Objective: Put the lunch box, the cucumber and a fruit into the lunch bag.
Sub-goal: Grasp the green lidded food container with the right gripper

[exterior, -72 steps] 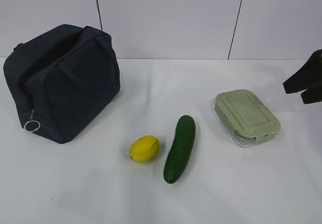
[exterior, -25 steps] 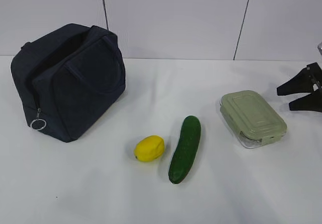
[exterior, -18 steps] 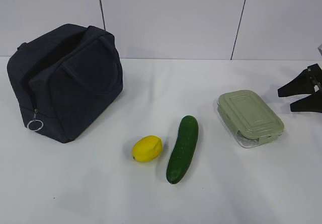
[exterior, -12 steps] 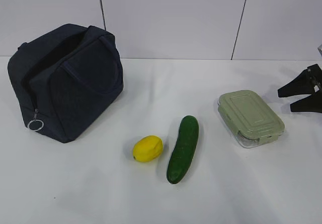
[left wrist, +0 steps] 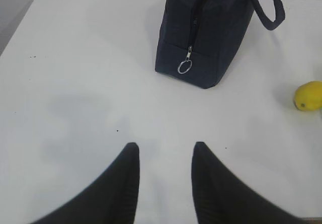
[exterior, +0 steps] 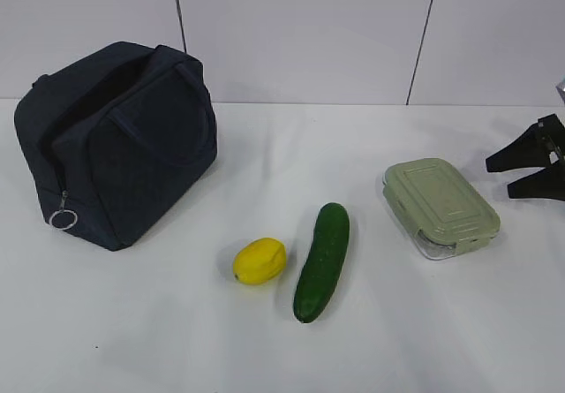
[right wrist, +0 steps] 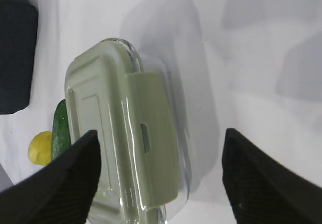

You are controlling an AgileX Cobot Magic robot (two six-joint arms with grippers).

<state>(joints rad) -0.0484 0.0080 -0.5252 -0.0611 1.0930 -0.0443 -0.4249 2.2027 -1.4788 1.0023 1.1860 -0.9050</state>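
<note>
The right gripper (right wrist: 158,178) hangs with fingers spread wide, just short of the lunch box (right wrist: 126,133); I'd straddle its narrow width squarely.

navy lunch bag (exterior: 119,141) upright, left | lemon-like fruit (exterior: 259,260) beside cucumber (exterior: 322,260) | green-lidded lunch box (exterior: 440,207) right

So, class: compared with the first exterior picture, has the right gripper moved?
Yes. The right gripper now sits lower at the frame's right edge, level with the lunch box, where earlier it was higher, above it.
</note>
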